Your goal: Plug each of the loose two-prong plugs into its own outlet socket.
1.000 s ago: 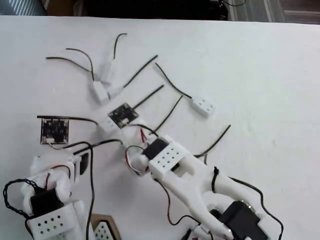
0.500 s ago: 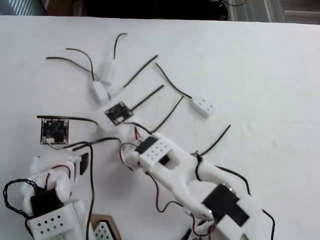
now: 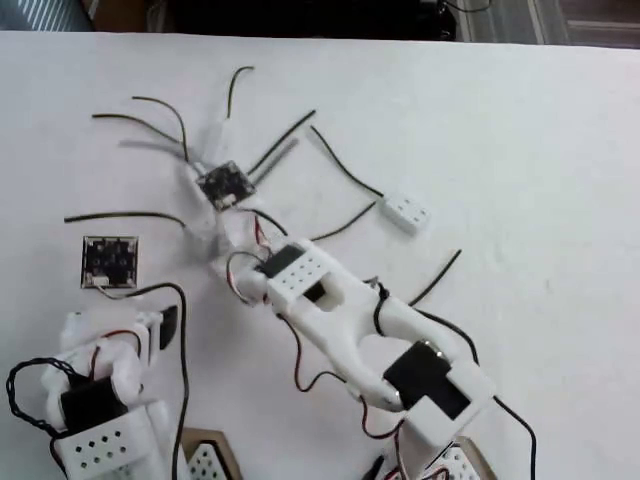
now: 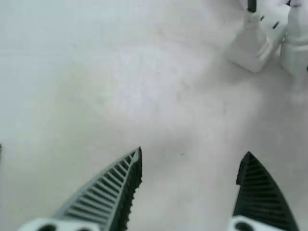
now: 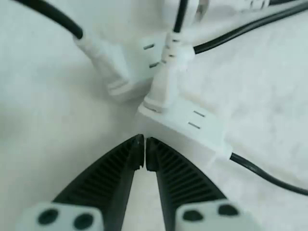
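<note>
1. The left claw (image 4: 192, 159) is nearest, at about 7 o'clock on the desk (image 3: 540, 150). Its jaws are spread and released, holding nothing, with bare desk between them.
2. Past its tips, well apart from them, a white plug (image 4: 248, 43) with a black cable lies on the desk.
3. At the end of the left arm (image 3: 100, 410), at about 9 o'clock from the desk's middle, the black patterned square (image 3: 110, 260) is its own wrist camera board.
4. The right arm (image 3: 350, 320) lies stretched from 5 o'clock toward 10 o'clock, across the middle of the desk. The right claw (image 5: 144, 144) is clenched, fingertips together with nothing between them.
5. Just beyond those tips lies an outlet block (image 5: 185, 127), white, with two slots showing on its top face. I cannot tell if the tips touch it. A seated plug (image 5: 163, 84) stands against the block's far end, its prongs hidden and its black cable running away.
6. Right beside that, a second plug (image 5: 103, 67) on a thick black cable meets a second outlet block (image 5: 139, 57), which also shows two slots.
7. Farther out, at about 2 o'clock, a lone outlet block (image 3: 407, 212) lies by itself on its cable. At 11 o'clock several black cables (image 3: 150, 115) fan outward.
</note>
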